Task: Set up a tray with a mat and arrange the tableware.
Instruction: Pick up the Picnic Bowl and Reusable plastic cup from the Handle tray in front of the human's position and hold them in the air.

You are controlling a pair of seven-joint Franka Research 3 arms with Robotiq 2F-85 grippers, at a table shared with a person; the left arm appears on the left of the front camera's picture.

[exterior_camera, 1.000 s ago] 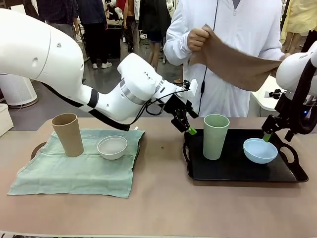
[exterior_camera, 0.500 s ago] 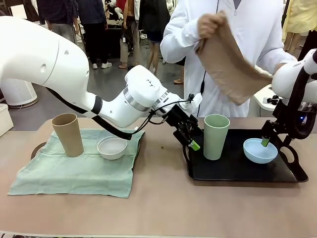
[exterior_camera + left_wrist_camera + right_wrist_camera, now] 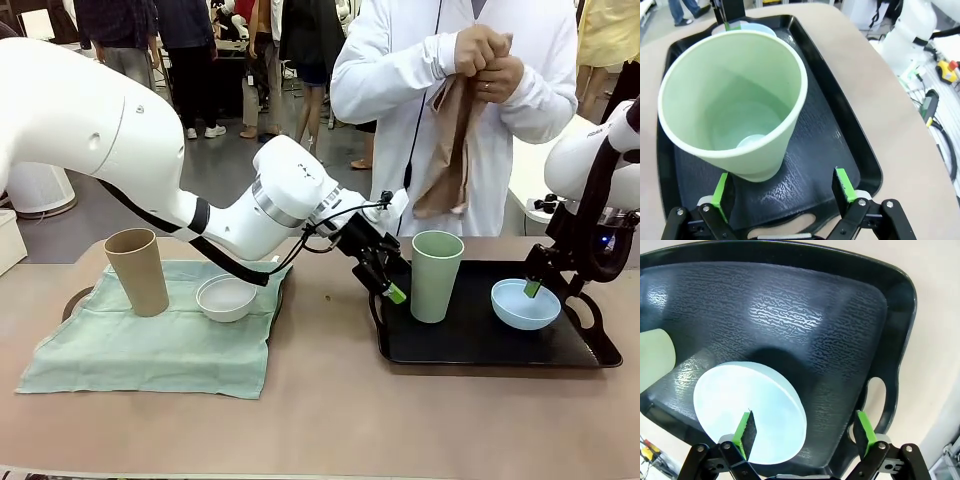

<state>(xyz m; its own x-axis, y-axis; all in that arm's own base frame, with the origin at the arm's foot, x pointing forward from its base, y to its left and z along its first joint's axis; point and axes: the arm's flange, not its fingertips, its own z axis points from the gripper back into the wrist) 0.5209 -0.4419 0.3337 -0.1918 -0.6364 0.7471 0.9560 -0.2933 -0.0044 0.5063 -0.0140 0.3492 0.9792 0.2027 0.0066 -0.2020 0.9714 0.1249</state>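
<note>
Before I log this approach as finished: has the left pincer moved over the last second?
Yes. The left pincer dropped and edged toward the sage green cup, now level with the black tray's near-left rim.

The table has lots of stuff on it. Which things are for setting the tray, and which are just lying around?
For the job:
- black tray
- sage green cup
- pale blue bowl
- tan cup
- white bowl
- green mat
- brown cloth in the person's hands

Just around:
- people far behind
</note>
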